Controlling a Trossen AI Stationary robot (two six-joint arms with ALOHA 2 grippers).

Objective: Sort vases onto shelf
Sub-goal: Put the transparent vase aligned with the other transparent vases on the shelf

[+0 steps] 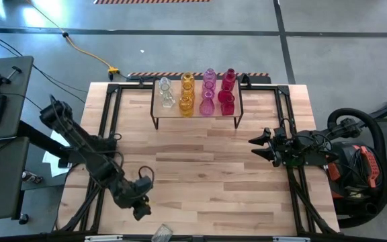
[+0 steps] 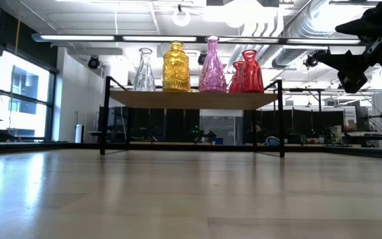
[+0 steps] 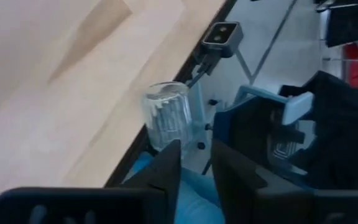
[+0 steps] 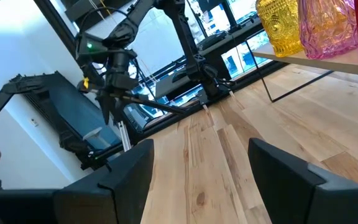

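Vases (image 1: 197, 94) fill the shelf (image 1: 237, 115) by colour; one clear vase (image 1: 161, 233) left at the table's near edge, left gripper (image 1: 142, 208) slightly parted, empty.

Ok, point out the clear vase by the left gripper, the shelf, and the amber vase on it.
clear vase (image 3: 165, 118): left wrist view, its ribbed body.
shelf (image 2: 191, 100): low view, front edge of its wooden top.
amber vase (image 2: 176, 68): low view, its textured body.
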